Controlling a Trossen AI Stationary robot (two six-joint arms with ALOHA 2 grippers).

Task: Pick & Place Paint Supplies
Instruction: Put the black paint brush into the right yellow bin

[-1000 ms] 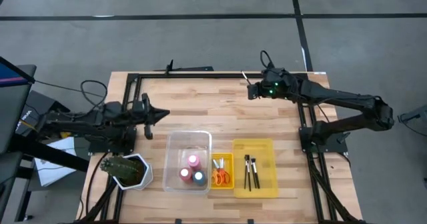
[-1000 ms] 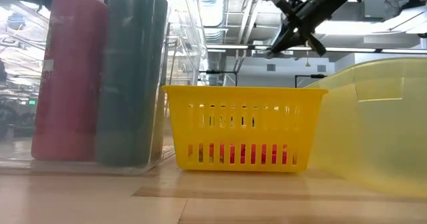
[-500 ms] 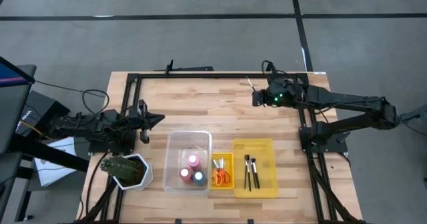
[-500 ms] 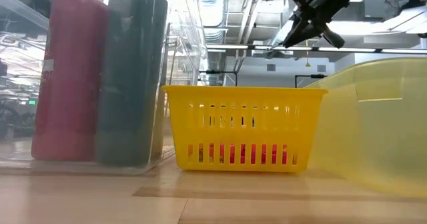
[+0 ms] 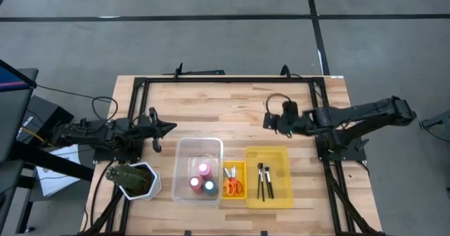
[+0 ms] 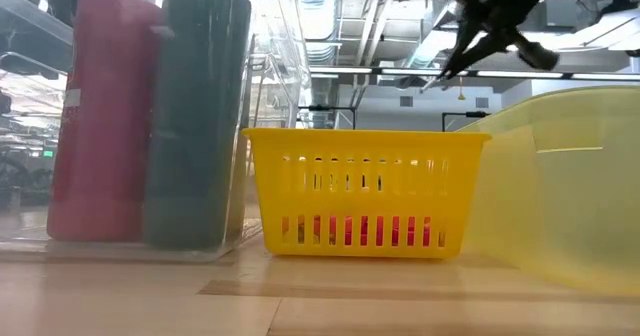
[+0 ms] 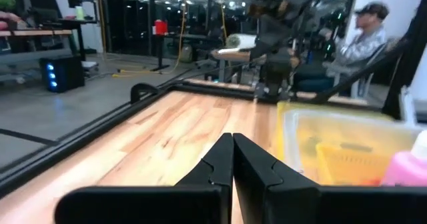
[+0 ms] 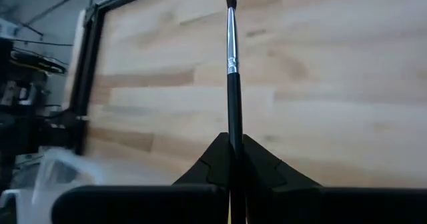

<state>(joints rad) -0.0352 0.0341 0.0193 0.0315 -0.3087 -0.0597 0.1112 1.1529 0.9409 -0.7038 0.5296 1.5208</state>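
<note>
The right hand (image 8: 231, 159) is clamped on a thin dark-handled paintbrush (image 8: 231, 64), whose silver ferrule and dark bristle tip point out over the pale wooden table (image 8: 320, 84). A black frame rail (image 8: 90, 71) edges the table.

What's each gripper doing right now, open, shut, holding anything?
Left gripper: shut, holding nothing, by the clear bin.
Right gripper: shut on a paintbrush, above the table.
</note>
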